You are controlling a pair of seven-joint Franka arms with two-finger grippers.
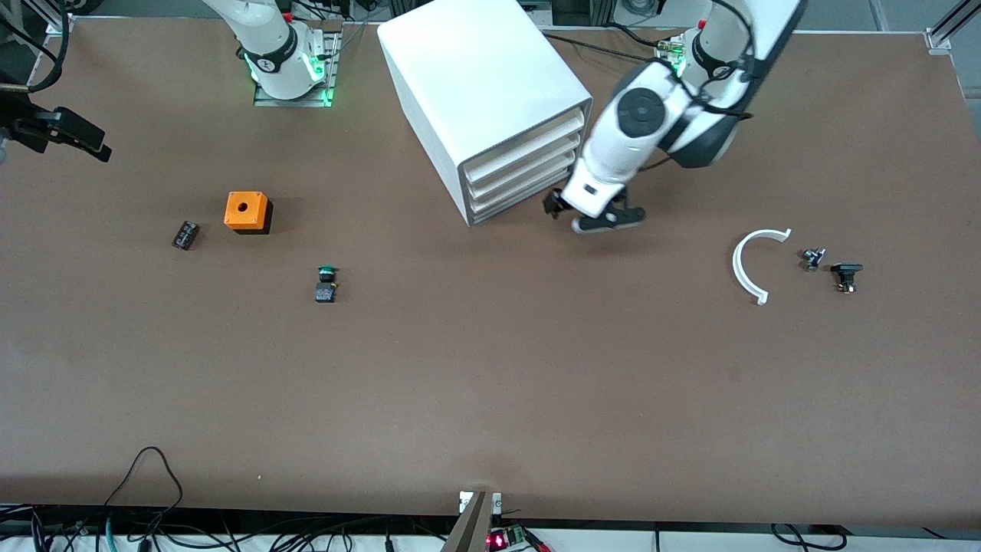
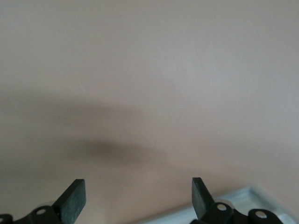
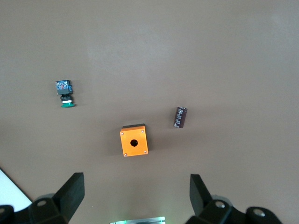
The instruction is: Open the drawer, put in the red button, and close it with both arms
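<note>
Left end effector [image 1: 594,213] low over bench [image 1: 490,383], just beside front of white cabinet [image 1: 483,100] at bottom drawer [image 1: 521,198], jaws spread wide, nothing held. All drawers shut. Right end effector [image 3: 135,193] high over bench at right arm's end, jaws wide, empty, above orange box [image 1: 247,211]. Green-capped button [image 1: 326,284] and dark cylinder [image 1: 185,234] near orange box. Red button: cannot tell where.

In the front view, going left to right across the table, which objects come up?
Small dark block → orange box → green-capped button → white cabinet → left pincer → white curved piece → two small dark parts.
</note>
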